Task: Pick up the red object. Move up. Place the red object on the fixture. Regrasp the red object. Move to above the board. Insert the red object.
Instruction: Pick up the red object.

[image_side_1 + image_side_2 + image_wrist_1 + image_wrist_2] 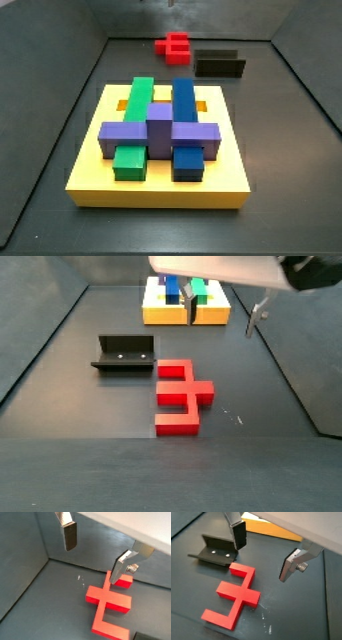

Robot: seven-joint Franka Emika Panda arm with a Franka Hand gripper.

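Note:
The red object (234,594) lies flat on the dark floor, also seen in a wrist view (107,607) and in both side views (174,45) (181,396). My gripper (261,563) hangs open above the floor just past one end of the red object, with nothing between its fingers (69,537). It touches nothing. The fixture (214,552) (127,353) stands right beside the red object. Farther off sits the yellow board (160,190) with green, blue and purple blocks in it. In a side view both fingers show under the arm.
Dark walls (54,90) close in the floor on every side. The board (187,311) sits near the end of the box opposite the red object. A white housing (221,268) of the arm fills the top of a side view.

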